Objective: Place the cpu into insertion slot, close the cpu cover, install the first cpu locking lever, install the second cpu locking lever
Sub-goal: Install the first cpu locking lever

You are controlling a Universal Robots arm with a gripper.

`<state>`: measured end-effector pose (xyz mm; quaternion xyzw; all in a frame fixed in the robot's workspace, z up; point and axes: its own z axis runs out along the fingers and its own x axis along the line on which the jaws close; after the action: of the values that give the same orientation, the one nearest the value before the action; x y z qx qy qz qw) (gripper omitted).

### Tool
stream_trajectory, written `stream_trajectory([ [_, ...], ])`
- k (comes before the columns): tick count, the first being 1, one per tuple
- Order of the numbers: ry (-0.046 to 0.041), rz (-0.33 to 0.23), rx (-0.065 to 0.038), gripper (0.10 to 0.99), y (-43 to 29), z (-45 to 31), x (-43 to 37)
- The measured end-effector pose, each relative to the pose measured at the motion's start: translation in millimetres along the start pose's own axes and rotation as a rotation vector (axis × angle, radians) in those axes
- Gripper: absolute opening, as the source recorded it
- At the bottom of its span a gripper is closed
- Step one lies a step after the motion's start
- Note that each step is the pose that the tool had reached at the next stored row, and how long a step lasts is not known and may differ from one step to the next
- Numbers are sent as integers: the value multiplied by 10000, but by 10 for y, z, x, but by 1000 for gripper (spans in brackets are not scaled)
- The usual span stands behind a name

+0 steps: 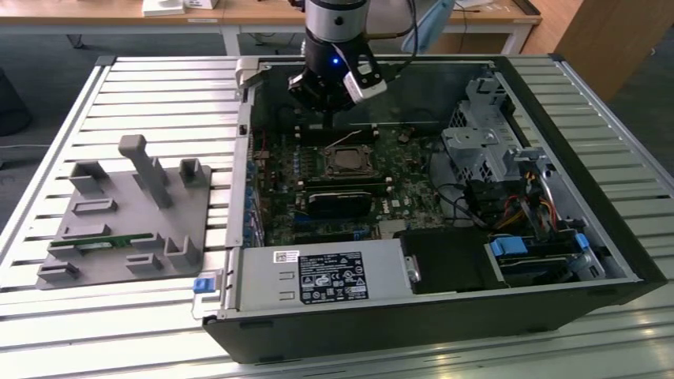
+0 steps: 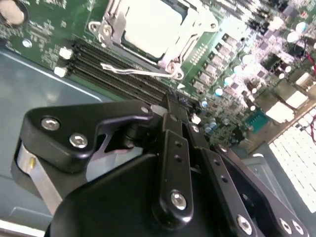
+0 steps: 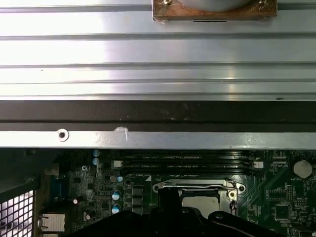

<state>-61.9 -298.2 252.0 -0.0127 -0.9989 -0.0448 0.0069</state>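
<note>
The insertion slot lies mid-board inside the open computer case. In it sits the cpu, its pale metal top showing through the window of the cpu cover, which lies flat over it. A thin wire locking lever sticks up at an angle from the socket's corner, its free end over the memory slots; it is not latched. My gripper hangs above the board just behind the socket, apart from it, fingers shut with nothing between them. The first wrist view shows the socket and lever past the gripper's black tip.
A grey fixture plate with upright pegs lies on the slatted table at the exterior view's left. Inside the case are a power supply, a black rectangular card, a drive cage and cables. The case wall rises behind the socket.
</note>
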Motion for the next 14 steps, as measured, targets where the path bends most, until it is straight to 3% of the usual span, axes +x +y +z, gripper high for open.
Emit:
stream_trajectory([
  [3,1,-2,-45,106,-1,6,0],
  [5,6,-4,-301,106,-1,14,-1],
  [6,8,-5,-372,106,-2,22,-1],
  [14,7,-5,-370,106,-9,107,-41],
])
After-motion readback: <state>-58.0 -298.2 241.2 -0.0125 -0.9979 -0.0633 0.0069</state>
